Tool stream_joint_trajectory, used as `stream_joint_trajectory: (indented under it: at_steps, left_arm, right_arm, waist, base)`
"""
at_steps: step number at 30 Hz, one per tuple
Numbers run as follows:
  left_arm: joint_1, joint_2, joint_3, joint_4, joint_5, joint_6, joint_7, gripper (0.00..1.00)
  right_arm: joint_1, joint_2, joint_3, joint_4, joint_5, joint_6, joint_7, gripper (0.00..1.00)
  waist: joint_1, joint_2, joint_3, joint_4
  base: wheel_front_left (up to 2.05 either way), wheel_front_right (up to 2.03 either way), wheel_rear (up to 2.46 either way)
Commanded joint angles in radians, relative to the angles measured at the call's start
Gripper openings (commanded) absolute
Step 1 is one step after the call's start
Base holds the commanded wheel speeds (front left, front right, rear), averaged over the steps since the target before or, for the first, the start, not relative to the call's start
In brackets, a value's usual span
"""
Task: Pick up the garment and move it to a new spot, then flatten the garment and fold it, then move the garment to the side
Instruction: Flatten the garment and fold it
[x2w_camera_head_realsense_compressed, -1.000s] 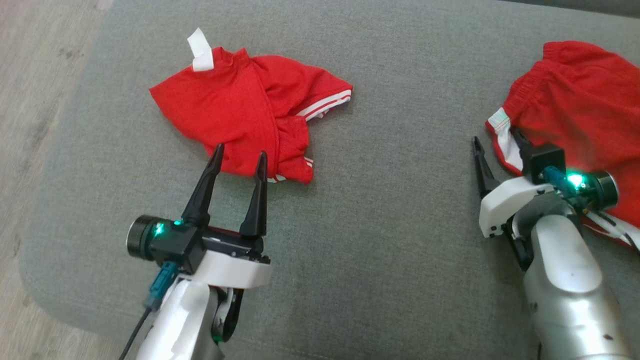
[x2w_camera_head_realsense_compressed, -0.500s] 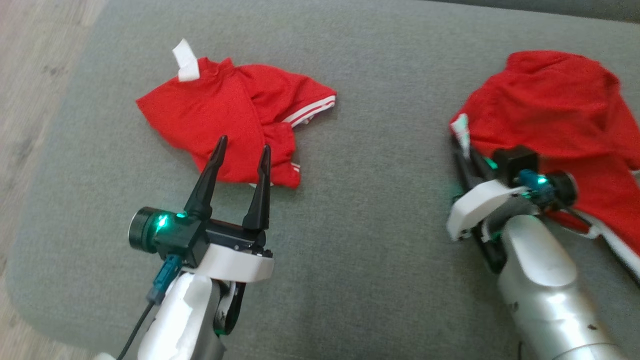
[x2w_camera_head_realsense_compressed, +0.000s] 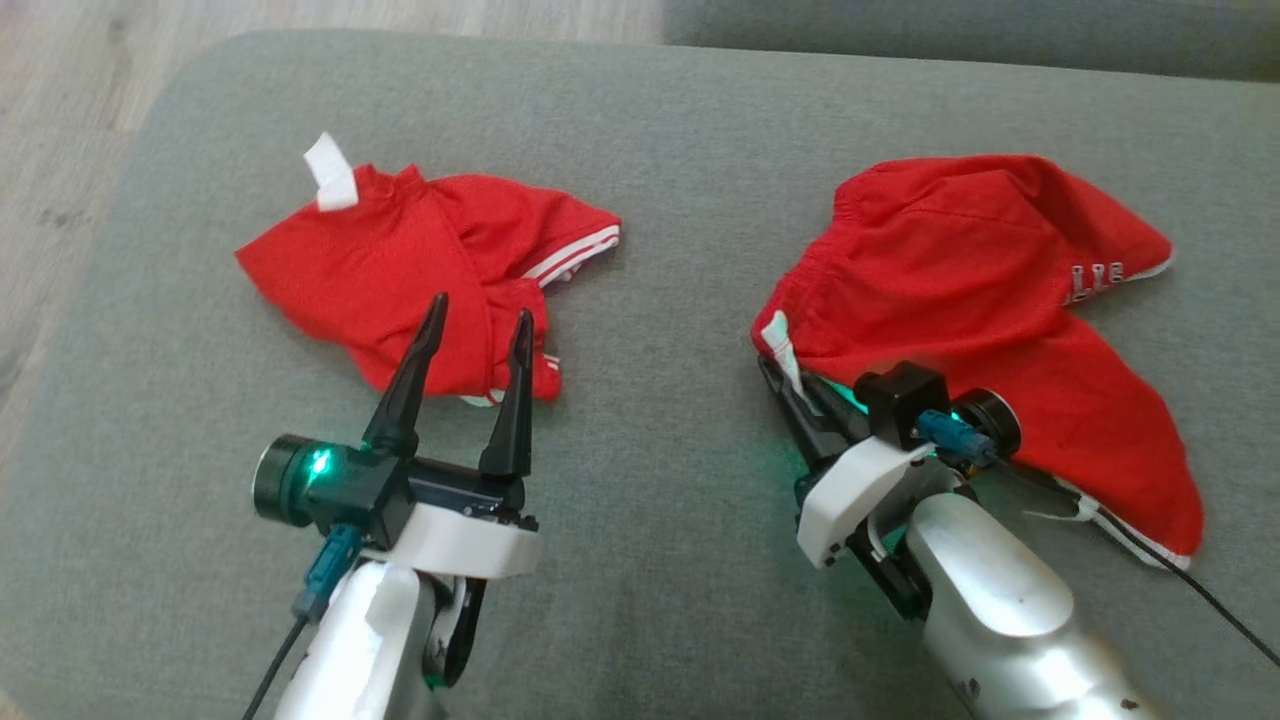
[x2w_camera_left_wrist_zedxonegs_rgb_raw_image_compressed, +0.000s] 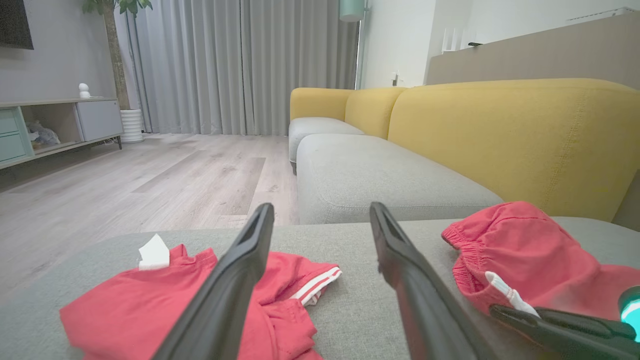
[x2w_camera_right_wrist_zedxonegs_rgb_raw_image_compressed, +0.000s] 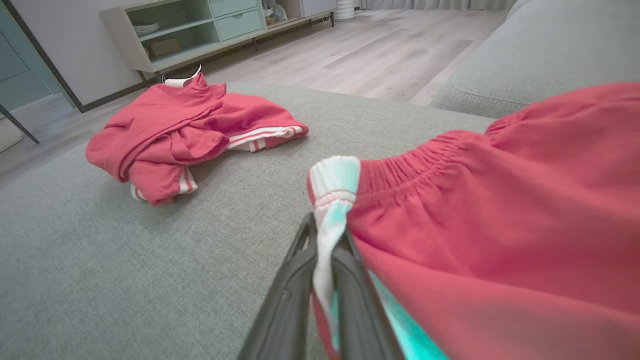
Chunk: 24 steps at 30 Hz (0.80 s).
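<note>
Garment (x2w_camera_head_realsense_compressed: 960, 270) pick-up looked like the step in hand. The right gripper (x2w_camera_head_realsense_compressed: 780, 375), lower centre-right of the head view, was clamped on its white-trimmed waistband corner, and the rest of the red cloth lay crumpled on the grey cushion (x2w_camera_head_realsense_compressed: 680, 180) at right. The left gripper (x2w_camera_head_realsense_compressed: 481, 306) hung with fingers apart over another red piece (x2w_camera_head_realsense_compressed: 350, 270) at left. Next would likely come a release of the corner and a move right to the cloth's other end.

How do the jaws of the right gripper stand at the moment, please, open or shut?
Shut. In the right wrist view the right gripper has its jaws pressed together on the white waistband corner of the red shorts.
</note>
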Motion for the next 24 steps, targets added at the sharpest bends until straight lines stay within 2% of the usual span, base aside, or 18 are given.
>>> stream_joint_trajectory:
  at_steps: [1, 9, 12, 17, 18, 24]
  left_arm:
    - [-0.011, 0.005, 0.041, -0.028, 0.012, 0.003, -0.006, 1.0]
    - [0.006, 0.008, 0.056, -0.033, 0.017, 0.001, -0.006, 1.0]
    - [0.011, 0.009, 0.061, -0.035, 0.016, -0.002, -0.006, 1.0]
    - [0.019, 0.01, 0.076, -0.034, 0.012, -0.002, -0.006, 1.0]
    - [0.023, 0.01, 0.079, -0.03, 0.012, -0.004, -0.006, 1.0]
    - [0.034, 0.009, 0.083, -0.022, 0.011, -0.005, -0.006, 1.0]
  right_arm:
    - [-0.005, 0.012, 0.011, -0.034, 0.007, -0.001, -0.006, 1.0]
    - [0.022, 0.004, -0.016, -0.084, 0.017, -0.001, -0.011, 1.0]
    - [0.048, -0.02, -0.066, -0.142, 0.011, -0.001, -0.015, 1.0]
    - [0.13, -0.042, -0.244, -0.273, -0.038, -0.001, -0.03, 1.0]
    - [0.173, -0.036, -0.329, -0.316, -0.07, -0.001, -0.031, 1.0]
    - [0.296, 0.0, -0.54, -0.441, -0.146, -0.001, -0.04, 1.0]
  waist:
    - [0.0001, 0.0, -0.009, -0.011]
    - [0.0001, 0.0, -0.035, -0.057]
    - [0.0001, 0.0, -0.048, -0.083]
    - [0.0001, 0.0, -0.066, -0.134]
    - [0.0001, 0.0, -0.07, -0.155]
    - [0.0001, 0.0, -0.081, -0.2]
  base:
    - [0.0, 0.0, 0.0]
    - [0.0, 0.0, 0.0]
    - [0.0, 0.0, 0.0]
    - [0.0, 0.0, 0.0]
    - [0.0, 0.0, 0.0]
    - [0.0, 0.0, 0.0]
